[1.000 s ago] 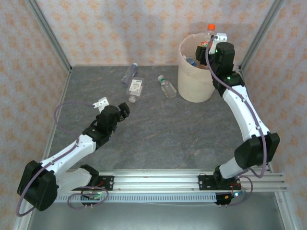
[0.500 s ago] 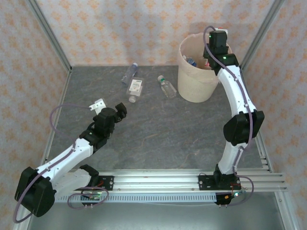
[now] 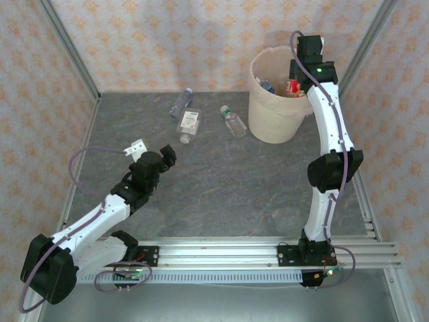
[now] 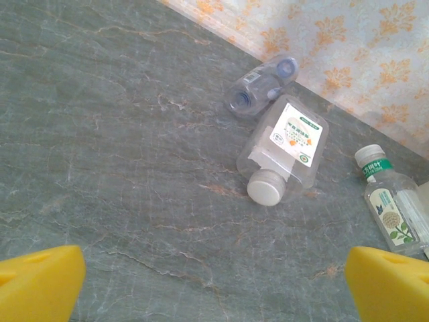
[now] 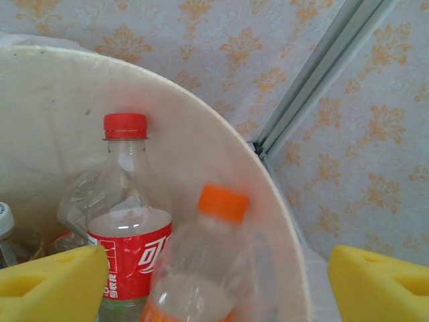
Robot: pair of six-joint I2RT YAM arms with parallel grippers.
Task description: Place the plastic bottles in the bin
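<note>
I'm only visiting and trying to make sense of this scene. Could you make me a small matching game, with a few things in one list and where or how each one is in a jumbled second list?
Things:
A. red-capped bottle
B. green-capped bottle
C. blue-capped bottle
D. left gripper

Places or states:
1. lying on the table, closest to the back wall
2. open, above the table
3. inside the bin
4. lying on the table, closest to the bin

Pairs: A-3, B-4, C-1, D-2
</note>
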